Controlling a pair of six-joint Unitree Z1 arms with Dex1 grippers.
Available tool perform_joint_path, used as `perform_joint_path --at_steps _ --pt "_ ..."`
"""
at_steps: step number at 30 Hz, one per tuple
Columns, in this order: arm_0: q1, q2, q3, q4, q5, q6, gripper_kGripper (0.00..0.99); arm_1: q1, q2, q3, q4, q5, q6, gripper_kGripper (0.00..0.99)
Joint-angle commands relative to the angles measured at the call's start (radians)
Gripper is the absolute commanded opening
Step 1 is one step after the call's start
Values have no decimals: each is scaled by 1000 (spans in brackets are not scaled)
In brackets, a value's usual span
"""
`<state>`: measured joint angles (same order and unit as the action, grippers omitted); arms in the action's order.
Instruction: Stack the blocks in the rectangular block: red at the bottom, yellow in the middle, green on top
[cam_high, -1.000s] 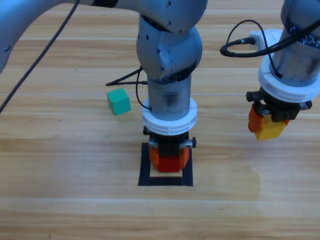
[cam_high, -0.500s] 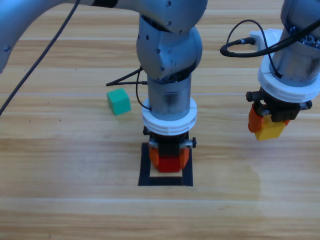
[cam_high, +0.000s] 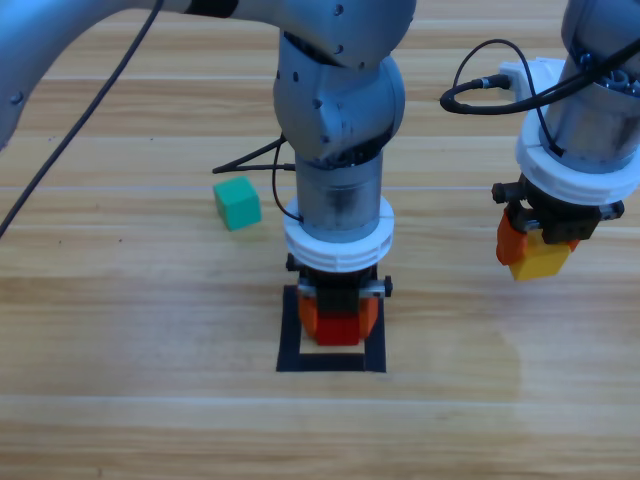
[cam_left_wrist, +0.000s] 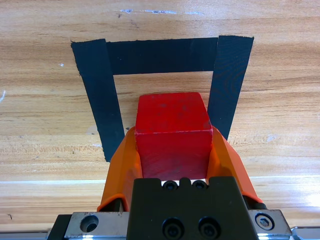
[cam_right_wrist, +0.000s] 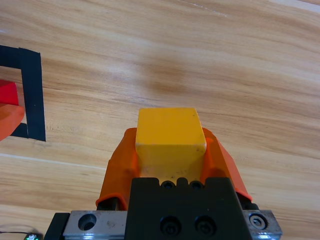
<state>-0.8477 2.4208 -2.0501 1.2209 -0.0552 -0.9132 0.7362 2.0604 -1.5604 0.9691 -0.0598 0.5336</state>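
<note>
Left gripper (cam_left_wrist: 172, 150) clenched on red (cam_high: 338, 329) inside the rectangular block (cam_high: 290, 345), release due; right gripper (cam_right_wrist: 170, 150) grasping yellow (cam_high: 540, 260), waiting beside.

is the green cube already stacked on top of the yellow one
No, the green cube sits alone on the table left of the left arm, while the yellow cube is clamped in the right gripper, off to the right.

Left hand (cam_left_wrist: 172, 150) clamped on red cube (cam_left_wrist: 172, 132), inside black tape outline (cam_left_wrist: 162, 57) on wooden table (cam_left_wrist: 50, 20).
</note>
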Motion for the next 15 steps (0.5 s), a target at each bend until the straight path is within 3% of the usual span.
perform_joint_path --at_steps 1,9,10,11,12,14,15 --pt "-27 78 4 6 9 4 0 18 64 0 -12 8 8 80" --pt "-28 81 -1 5 9 4 9 17 64 -1 -12 8 8 80" --pt "-28 81 -4 5 9 4 87 18 64 -3 -12 8 8 80" --pt "-31 81 -7 3 9 2 253 17 64 -3 -12 8 8 80" --pt "-34 81 -10 3 9 -1 440 17 64 -3 -12 9 8 80" --pt "-41 78 -16 5 9 -9 927 18 64 -4 -13 9 8 80" --pt "-44 77 -19 5 9 -15 986 17 64 -4 -12 9 8 80"
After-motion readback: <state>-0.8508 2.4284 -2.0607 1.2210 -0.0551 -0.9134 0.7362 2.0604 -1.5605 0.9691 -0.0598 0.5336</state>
